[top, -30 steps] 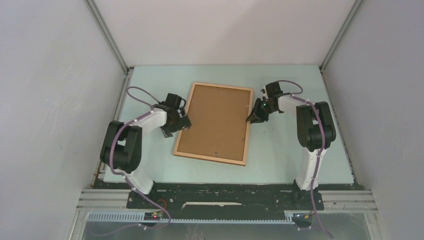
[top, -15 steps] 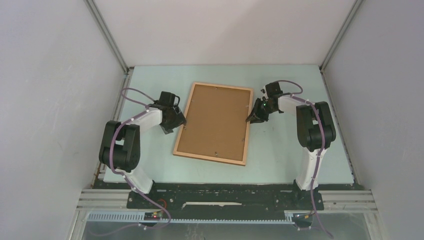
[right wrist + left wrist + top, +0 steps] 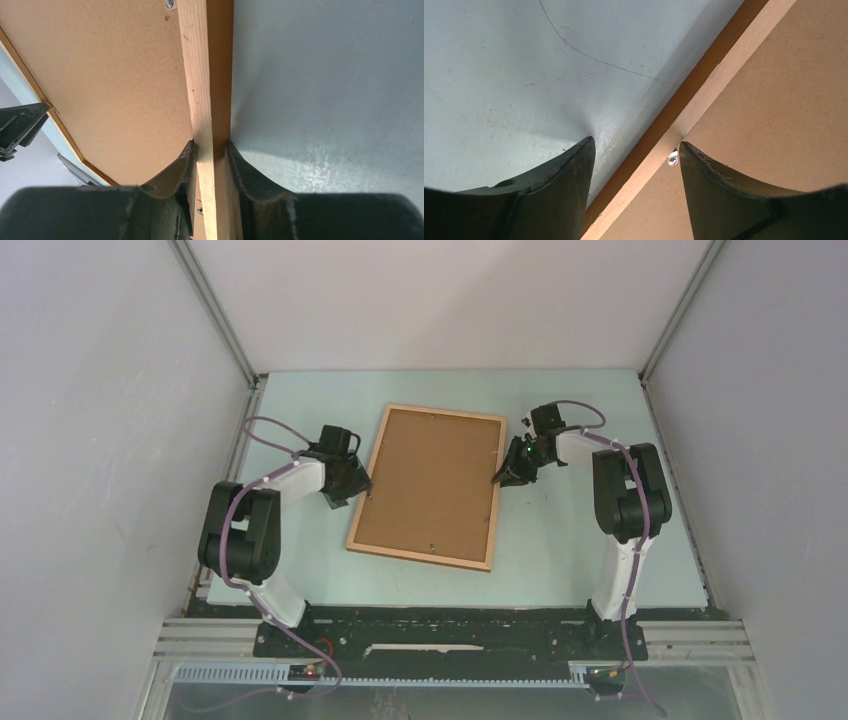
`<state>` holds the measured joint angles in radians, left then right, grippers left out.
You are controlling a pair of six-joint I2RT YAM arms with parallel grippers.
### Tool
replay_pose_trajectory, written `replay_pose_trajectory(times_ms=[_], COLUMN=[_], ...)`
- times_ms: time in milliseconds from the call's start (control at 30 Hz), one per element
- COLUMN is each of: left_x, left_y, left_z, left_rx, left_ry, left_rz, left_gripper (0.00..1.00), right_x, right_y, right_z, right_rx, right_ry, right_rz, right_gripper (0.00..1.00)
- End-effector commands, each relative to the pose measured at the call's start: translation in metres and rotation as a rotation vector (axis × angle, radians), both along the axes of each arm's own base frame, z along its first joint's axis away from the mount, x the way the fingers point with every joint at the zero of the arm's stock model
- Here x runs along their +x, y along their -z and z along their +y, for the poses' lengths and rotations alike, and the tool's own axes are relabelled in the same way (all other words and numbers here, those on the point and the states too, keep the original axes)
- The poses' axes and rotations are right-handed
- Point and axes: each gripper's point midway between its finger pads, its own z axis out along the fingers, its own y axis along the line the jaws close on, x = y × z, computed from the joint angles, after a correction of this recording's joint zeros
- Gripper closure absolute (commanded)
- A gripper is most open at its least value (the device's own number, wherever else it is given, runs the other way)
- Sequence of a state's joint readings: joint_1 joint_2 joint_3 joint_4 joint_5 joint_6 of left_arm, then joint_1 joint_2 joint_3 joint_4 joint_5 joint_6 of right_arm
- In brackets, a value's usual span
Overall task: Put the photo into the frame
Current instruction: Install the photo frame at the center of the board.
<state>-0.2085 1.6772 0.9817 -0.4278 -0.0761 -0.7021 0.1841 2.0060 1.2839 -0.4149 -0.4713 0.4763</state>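
Frame (image 3: 202, 75) is laid back-up on the table (image 3: 560, 540), backing board (image 3: 435, 480) inside; its right rail is clamped by the right gripper (image 3: 210, 145), its left rail straddled by the parted left gripper (image 3: 636, 143).

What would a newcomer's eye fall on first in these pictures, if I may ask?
First comes the frame, lying face down in the middle of the table with its brown backing board facing up. Next, the right gripper pinches the frame's right rail, while the left gripper straddles the left rail with its jaws open.
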Motion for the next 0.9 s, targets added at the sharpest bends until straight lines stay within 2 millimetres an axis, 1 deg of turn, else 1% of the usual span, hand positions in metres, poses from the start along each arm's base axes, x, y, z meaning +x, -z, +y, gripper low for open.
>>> replay_pose_trajectory(times_ms=[0, 167, 367, 633, 867], left_x=[-0.0080, -0.0110, -0.0129, -0.0158, -0.0171], left_y=[0.0066, 0.0068, 0.0042, 0.0070, 0.0109], left_z=[0.0048, 0.0062, 0.0095, 0.0096, 0.0054], left_rx=[0.037, 0.057, 0.126, 0.143, 0.152], left_ry=[0.019, 0.029, 0.062, 0.081, 0.122], left_rz=[0.013, 0.016, 0.025, 0.041, 0.062], left_gripper=[0.29, 0.29, 0.28, 0.23, 0.20], right_x=[0.0022, 0.0028, 0.0024, 0.0024, 0.0022], right_y=[0.0046, 0.0040, 0.0035, 0.0038, 0.0039], right_z=[-0.0018, -0.0019, -0.0020, -0.0017, -0.0019], right_rx=[-0.023, -0.022, -0.023, -0.023, -0.022], right_ry=[-0.006, -0.005, -0.005, -0.007, -0.006], right_rz=[0.007, 0.004, 0.005, 0.005, 0.006], right_gripper=[0.86, 0.86, 0.86, 0.86, 0.86])
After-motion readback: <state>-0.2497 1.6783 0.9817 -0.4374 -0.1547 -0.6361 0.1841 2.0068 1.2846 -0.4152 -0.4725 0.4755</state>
